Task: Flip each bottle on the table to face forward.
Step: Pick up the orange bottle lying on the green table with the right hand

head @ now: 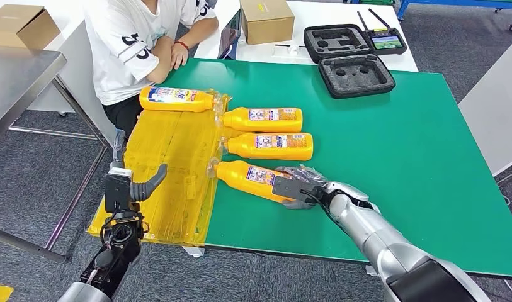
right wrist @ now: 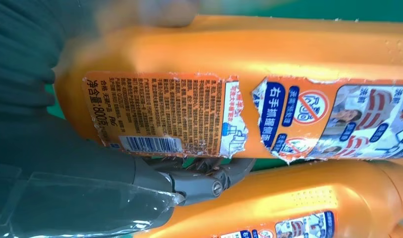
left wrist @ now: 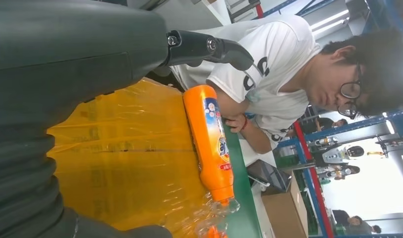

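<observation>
Three orange bottles lie on their sides on the green table (head: pixel 417 157). The far one (head: pixel 177 99) rests on a yellow plastic sheet (head: pixel 165 170), and two more (head: pixel 262 119) (head: pixel 270 145) lie side by side past the sheet's edge. My right hand (head: pixel 300 187) holds a fourth bottle, the nearest, lifted by its base. In the right wrist view this bottle (right wrist: pixel 239 99) shows its torn back label with a barcode, my thumb (right wrist: pixel 199 181) lies against it, and a neighbouring bottle (right wrist: pixel 298 203) lies beside it. My left hand (head: pixel 136 187) hovers over the sheet, holding nothing, and the left wrist view shows the far bottle (left wrist: pixel 211 144).
A person in a white shirt (head: pixel 133 38) sits at the table's far left corner, arms resting near the far bottle. A black foam case (head: pixel 347 60), a controller (head: pixel 385 41) and a cardboard box (head: pixel 266 19) stand at the back. A metal bench (head: pixel 20 75) is on the left.
</observation>
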`<state>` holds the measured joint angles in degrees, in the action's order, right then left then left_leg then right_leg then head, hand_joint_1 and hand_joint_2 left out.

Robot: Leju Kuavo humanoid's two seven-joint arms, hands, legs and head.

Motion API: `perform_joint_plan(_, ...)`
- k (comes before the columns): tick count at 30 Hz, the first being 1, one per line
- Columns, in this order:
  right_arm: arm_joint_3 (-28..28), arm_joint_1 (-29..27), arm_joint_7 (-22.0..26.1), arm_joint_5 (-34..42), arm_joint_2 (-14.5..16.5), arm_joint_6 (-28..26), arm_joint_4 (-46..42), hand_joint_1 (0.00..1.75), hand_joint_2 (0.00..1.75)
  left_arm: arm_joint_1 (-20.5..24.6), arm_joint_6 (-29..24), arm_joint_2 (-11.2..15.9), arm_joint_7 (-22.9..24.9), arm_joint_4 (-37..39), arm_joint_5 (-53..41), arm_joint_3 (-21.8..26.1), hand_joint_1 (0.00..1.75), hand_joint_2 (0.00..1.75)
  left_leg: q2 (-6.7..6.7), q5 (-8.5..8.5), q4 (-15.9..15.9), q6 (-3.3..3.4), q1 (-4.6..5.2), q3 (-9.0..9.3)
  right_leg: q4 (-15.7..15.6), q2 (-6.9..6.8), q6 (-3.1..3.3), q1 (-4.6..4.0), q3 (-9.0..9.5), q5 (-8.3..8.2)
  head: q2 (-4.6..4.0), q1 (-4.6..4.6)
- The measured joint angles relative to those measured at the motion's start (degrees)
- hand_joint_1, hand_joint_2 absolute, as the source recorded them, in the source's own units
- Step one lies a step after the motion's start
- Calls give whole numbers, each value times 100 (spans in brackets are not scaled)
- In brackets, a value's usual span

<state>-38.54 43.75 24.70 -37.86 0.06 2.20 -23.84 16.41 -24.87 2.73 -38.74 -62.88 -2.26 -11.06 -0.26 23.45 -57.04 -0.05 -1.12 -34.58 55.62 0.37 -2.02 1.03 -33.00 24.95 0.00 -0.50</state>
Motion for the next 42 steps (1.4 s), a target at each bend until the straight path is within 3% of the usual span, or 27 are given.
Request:
perform_joint_plan(5, 392, -351, 960, 1035, 64, -365, -425, 175, 175, -129, 404, -2, 23, -108, 418, 0, 0, 175, 4, 1, 2, 0, 0, -3, 1, 3, 0, 0, -2, 0, 0, -1)
perform_joint_plan(9, 698, -769, 1254, 1734, 160, -616, -1045, 175, 175, -422, 943, -2, 206, -506, 873, -3, 0, 175, 0, 1, 2, -1, 0, -7, 0, -1, 1, 0, -6, 3, 0, 1)
perform_joint_plan(20, 977, -1586, 1383, 2065, 403, -1039, -1803, 175, 175, -877, 2026, -13, 223, -1325, 956, -119, 0, 175, 0, 2, 2, -1, 0, -10, -1, 0, 1, 0, -9, 2, 0, 0)
perform_joint_plan(35, 963, -2011, 1460, 1913, 1095, -824, -1833, 175, 175, -793, 3020, -162, 741, -1242, 1312, -936, 0, 175, 1, 2, 3, -1, 0, -11, -1, 1, 1, 0, -13, 3, -1, 1)
perform_joint_plan(42, 860, -2016, 1460, 1947, 1228, -728, -1858, 175, 175, -689, 3274, -255, 929, -970, 1634, -1310, 0, 175, 1, 2, 3, -1, 1, -11, -1, 0, 1, 1, -13, 2, 0, 0)
